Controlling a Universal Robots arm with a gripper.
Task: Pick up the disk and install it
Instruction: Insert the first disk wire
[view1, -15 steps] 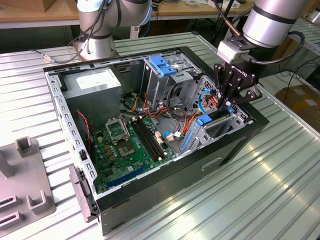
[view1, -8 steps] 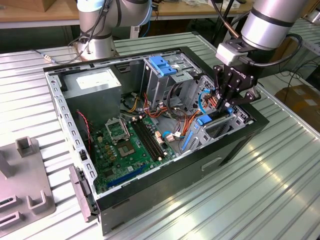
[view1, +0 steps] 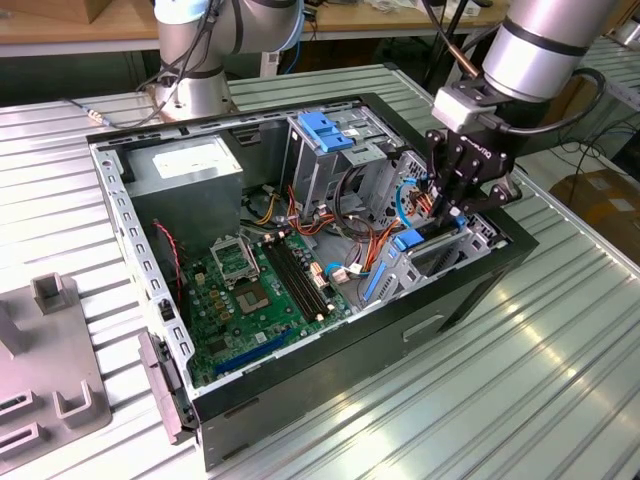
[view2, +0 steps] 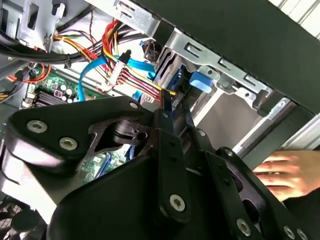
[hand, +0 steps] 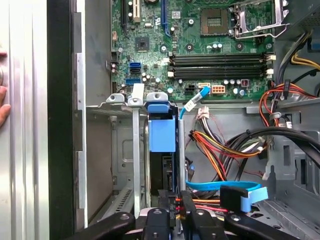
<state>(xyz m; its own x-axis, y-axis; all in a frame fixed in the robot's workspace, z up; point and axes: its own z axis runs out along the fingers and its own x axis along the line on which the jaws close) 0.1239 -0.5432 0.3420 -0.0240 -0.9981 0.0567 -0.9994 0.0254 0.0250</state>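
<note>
The disk (hand: 168, 172) stands on edge in the narrow metal drive cage at the case's front corner, seen edge-on in the first wrist view. Its blue bracket (hand: 162, 132) caps the end towards the motherboard. In the exterior view that blue bracket (view1: 408, 240) sits just below my gripper (view1: 447, 212), which reaches down into the open computer case (view1: 470, 290) at the exterior view's right. My gripper (hand: 176, 212) has its fingers drawn close on the disk's near edge. In the second wrist view my gripper (view2: 167, 112) points at the same slot beside the blue tab (view2: 200, 80).
Red, yellow and blue cables (hand: 225, 150) crowd the space beside the cage. The motherboard (view1: 255, 290), a grey power supply (view1: 190, 165) and a taller cage with a blue latch (view1: 325, 130) share the case. A person's hand (view2: 285, 170) rests on the table outside the case wall. A grey fixture (view1: 50, 370) lies at the exterior view's left.
</note>
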